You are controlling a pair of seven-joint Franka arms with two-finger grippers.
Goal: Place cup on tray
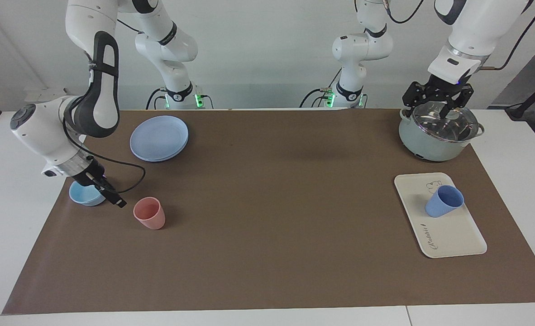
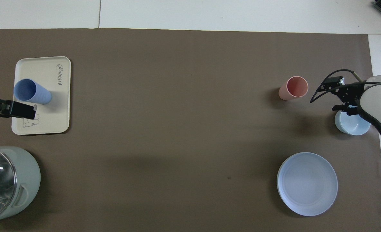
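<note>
The medium-blue ribbed cup (image 1: 444, 202) stands upright on the cream tray (image 1: 453, 235), at the end with the bear drawing, nearer to the robots. Both lie toward the left arm's end of the table. In the overhead view the cup (image 2: 32, 91) is on the tray (image 2: 53, 106) too. My left gripper (image 1: 436, 107) is open and empty, raised over the tray, apart from the cup. In the overhead view the left gripper (image 2: 16, 110) shows over the tray's edge. My right gripper (image 1: 112, 195) is low over the light-blue bowl, beside the pink tumbler.
A pale-green pot with a glass lid (image 1: 437, 131) stands nearer to the robots than the tray. A pink tumbler (image 1: 150, 213), a light-blue bowl (image 1: 84, 194) and a round blue plate (image 1: 159, 137) lie toward the right arm's end.
</note>
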